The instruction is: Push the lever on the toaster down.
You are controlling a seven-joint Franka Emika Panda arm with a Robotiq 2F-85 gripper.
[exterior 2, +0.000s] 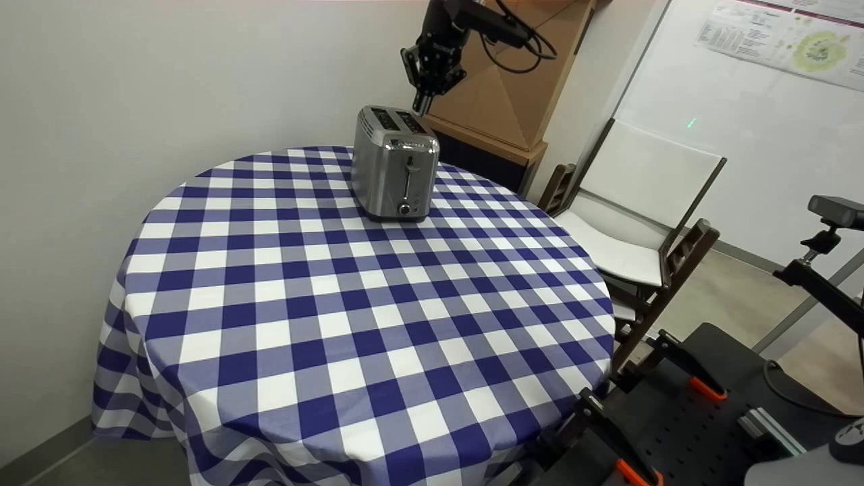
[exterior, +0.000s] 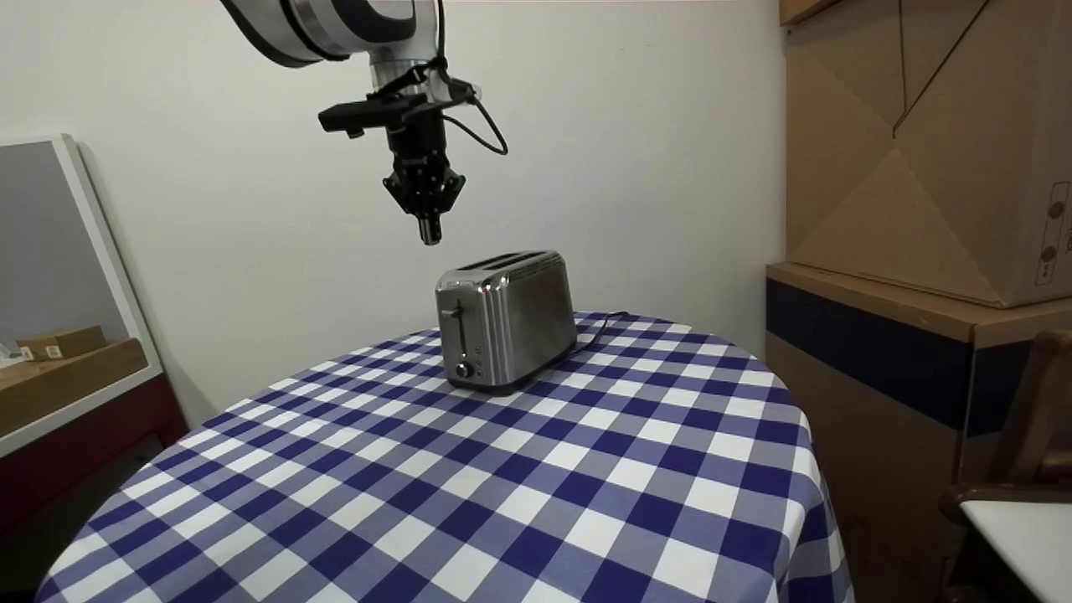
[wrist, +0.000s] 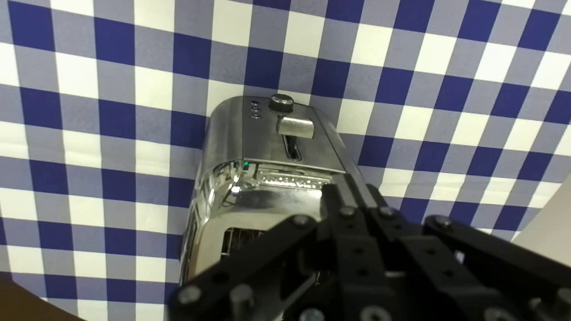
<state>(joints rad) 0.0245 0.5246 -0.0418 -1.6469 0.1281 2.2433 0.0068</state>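
Observation:
A silver two-slot toaster [exterior: 536, 314] stands upright on the checked tablecloth, and shows in an exterior view [exterior 2: 378, 169] and the wrist view [wrist: 263, 200]. Its lever [exterior: 450, 312] sits near the top of the vertical slot on the end face. The lever also shows in an exterior view [exterior 2: 412, 167] and the wrist view [wrist: 296, 127]. A round knob [wrist: 281, 103] is below it. My gripper [exterior: 430, 241] is shut and empty, pointing down above the toaster's top, apart from it. In the wrist view, the gripper [wrist: 354, 180] hides part of the toaster's top.
The round table wears a blue-and-white checked cloth [exterior: 469, 502]. A black cord [exterior: 599, 335] trails behind the toaster. A wall [exterior: 628, 151] stands behind the table. Large cardboard boxes [exterior: 904, 184] and a folding chair [exterior 2: 628, 236] stand beside it.

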